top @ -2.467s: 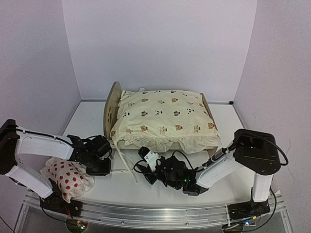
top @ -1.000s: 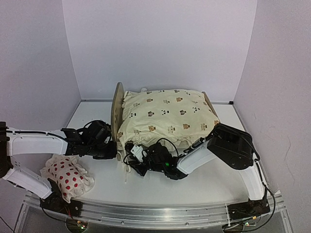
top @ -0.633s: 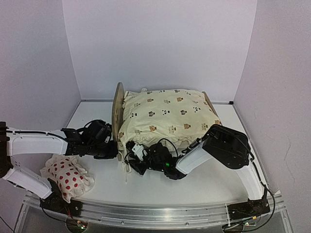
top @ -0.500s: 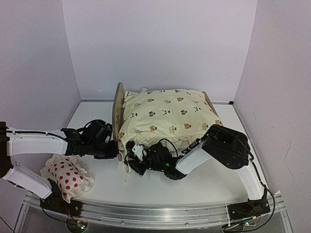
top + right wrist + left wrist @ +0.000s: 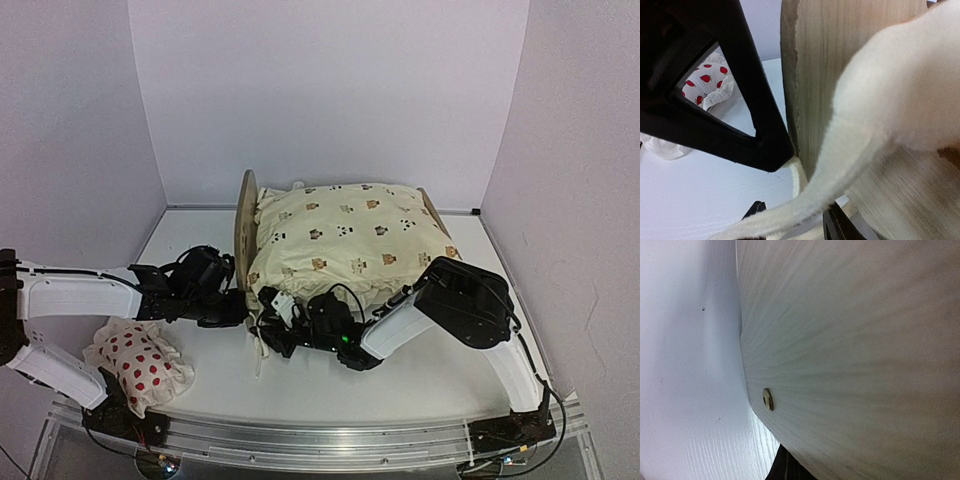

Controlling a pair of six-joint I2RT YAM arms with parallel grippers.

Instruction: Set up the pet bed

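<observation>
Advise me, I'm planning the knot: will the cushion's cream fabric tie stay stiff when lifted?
Probably floppy: the cream fabric tie droops in a curve past the light-wood headboard. Likely light, being a thin strip.

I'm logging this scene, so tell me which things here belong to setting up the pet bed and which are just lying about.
For the job: pet bed, cream animal-print cushion lying on it, the cushion's tie.
Lying about: red-spotted white pillow, near left, apart from the bed.
</observation>
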